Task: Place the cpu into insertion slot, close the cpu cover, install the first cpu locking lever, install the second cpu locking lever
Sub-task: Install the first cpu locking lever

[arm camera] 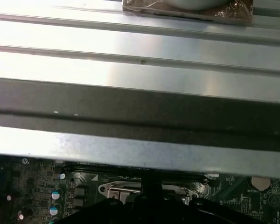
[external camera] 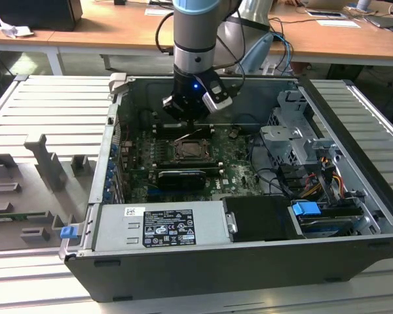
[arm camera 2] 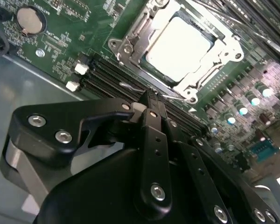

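Observation:
The cpu [arm camera 2: 177, 46], a pale silver square, lies in the insertion slot [external camera: 190, 152] on the green motherboard inside the open computer case. The silvery cpu cover [arm camera 2: 126, 49] lies flat around it as a frame. A thin wire locking lever [arm camera 2: 129, 87] runs along the socket's edge beside the memory slots. My gripper [arm camera 2: 147, 99] is shut, with its black fingertips down at this lever; whether they hold it I cannot tell. In the exterior view the gripper [external camera: 191, 122] hangs just behind the socket. The first wrist view has the cover frame [arm camera: 113, 190] just past the gripper [arm camera: 151, 183].
Black memory slots [arm camera 2: 107, 77] flank the socket, with a coin battery [arm camera 2: 29, 21] and capacitors [arm camera 2: 245, 109] nearby. A black graphics card [external camera: 178, 178], the power supply [external camera: 160, 226] and a drive cage [external camera: 295, 140] crowd the case. Grey fixtures [external camera: 46, 163] stand at the exterior view's left.

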### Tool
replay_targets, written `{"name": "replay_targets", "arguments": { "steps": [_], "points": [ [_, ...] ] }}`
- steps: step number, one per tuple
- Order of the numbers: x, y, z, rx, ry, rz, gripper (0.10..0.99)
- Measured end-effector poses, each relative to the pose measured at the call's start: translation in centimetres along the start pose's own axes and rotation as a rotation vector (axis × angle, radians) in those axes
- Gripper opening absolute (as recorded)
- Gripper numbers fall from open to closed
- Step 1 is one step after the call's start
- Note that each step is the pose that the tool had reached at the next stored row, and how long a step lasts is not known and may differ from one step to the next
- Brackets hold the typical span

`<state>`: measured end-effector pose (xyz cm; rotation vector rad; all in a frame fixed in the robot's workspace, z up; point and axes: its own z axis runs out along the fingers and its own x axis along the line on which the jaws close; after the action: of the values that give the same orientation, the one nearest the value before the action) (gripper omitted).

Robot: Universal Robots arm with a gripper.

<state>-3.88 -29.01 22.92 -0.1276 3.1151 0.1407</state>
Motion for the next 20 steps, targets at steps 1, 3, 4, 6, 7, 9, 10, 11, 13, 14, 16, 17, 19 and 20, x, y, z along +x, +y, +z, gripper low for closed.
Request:
{"name": "replay_targets", "arguments": {
  "steps": [1, 3, 4, 6, 7, 9, 10, 11, 13, 14, 16, 17, 19, 20],
  "points": [
    [0.19, 0.03, -0.09, -0.001, -0.0011, 0.000, 0.106],
    [0.07, 0.04, -0.08, -0.008, -0.0013, -0.003, 0.106],
    [-0.15, 0.03, -0.04, -0.008, -0.0012, -0.009, 0.106],
    [-0.49, 0.03, 0.02, -0.008, -0.0005, -0.014, 0.106],
    [-0.56, 0.06, 0.05, -0.008, -0.0004, -0.014, 0.106],
    [-0.66, 0.12, 0.12, -0.008, -0.0006, -0.014, 0.106],
    [-0.74, 0.16, 0.19, -0.008, -0.0006, -0.014, 0.106],
    [-0.80, 0.18, 0.24, -0.008, -0.0006, -0.014, 0.106],
    [-1.12, 0.17, 0.37, -0.008, -0.0005, -0.014, 0.106],
    [-1.33, 0.15, 0.50, -0.008, -0.0005, -0.014, 0.106],
    [-1.46, 0.13, 0.72, -0.008, -0.0005, -0.014, 0.106],
    [-1.50, 0.11, 0.99, -0.008, -0.0005, -0.014, 0.106],
    [-1.56, 0.09, 1.28, -0.008, -0.0005, -0.014, 0.106],
    [-1.61, 0.07, 1.47, -0.008, -0.0005, -0.014, 0.106]
  ]
}}
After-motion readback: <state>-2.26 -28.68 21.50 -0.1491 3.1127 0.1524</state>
